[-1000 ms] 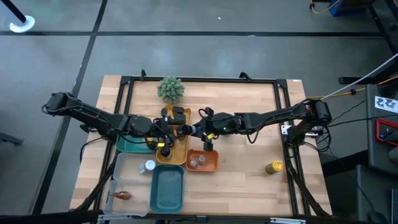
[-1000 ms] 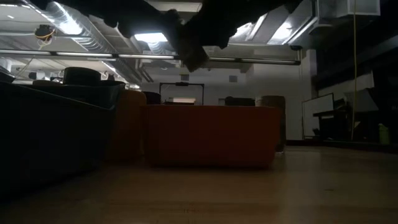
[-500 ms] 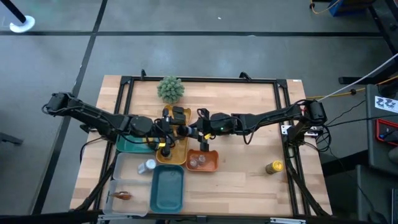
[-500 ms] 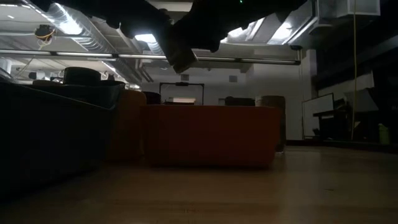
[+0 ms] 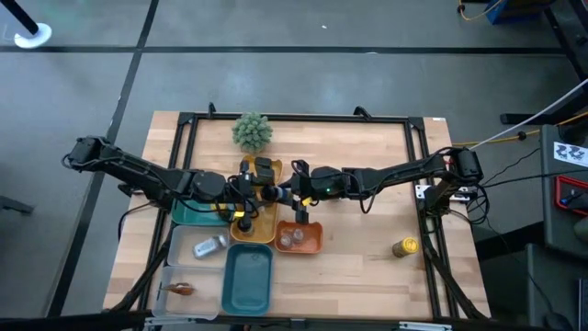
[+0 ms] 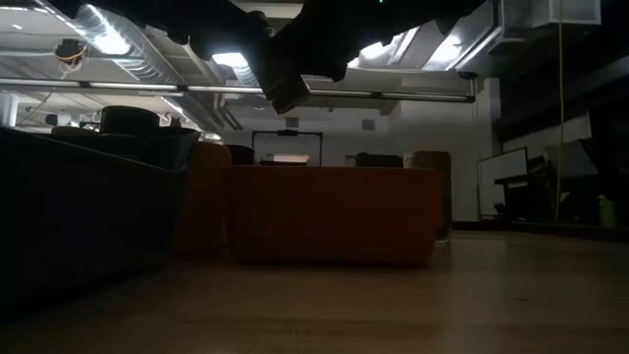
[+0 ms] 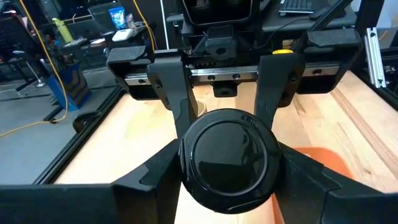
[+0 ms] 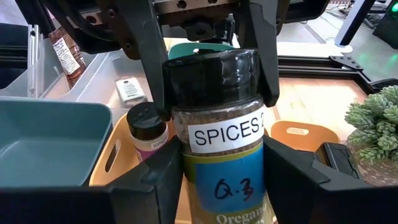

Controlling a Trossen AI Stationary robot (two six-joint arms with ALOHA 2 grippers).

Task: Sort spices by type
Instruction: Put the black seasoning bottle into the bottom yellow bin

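A spice jar (image 8: pixel 224 143) with a black cap and a label reading "SPICES" is held between both grippers above the yellow tray (image 5: pixel 266 228). My right gripper (image 8: pixel 224 180) reaches in from the table's right and is shut on the jar's body. My left gripper (image 7: pixel 229 171) comes from the table's left and is shut on the jar's cap. In the high view the two grippers meet at mid-table, the left gripper (image 5: pixel 269 193) beside the right gripper (image 5: pixel 289 191). My left gripper pinches the jar's black cap (image 7: pixel 229 158) between its two fingers, one on each side of the rim, coming from above at a slant. My right gripper pinches the jar's glass body (image 8: pixel 186 155) at the label between its two fingers, level from the table's right. The jar is tilted and is lifted clear.
In the yellow tray stand a small dark-capped jar (image 8: pixel 144 127) and a black box (image 5: pixel 264 168). The orange tray (image 5: pixel 312 244) holds two jars. A white-capped jar (image 5: pixel 209 245) lies in the clear tray. There are also a brown packet (image 5: pixel 181 289), teal trays (image 5: pixel 248 276), a plant (image 5: pixel 251 131) and a yellow-capped jar (image 5: pixel 405 246).
My right gripper has moved a little toward the table's left with the jar, up to the left gripper, and then kept still. The white-capped jar in the clear tray has tipped from upright onto its side.
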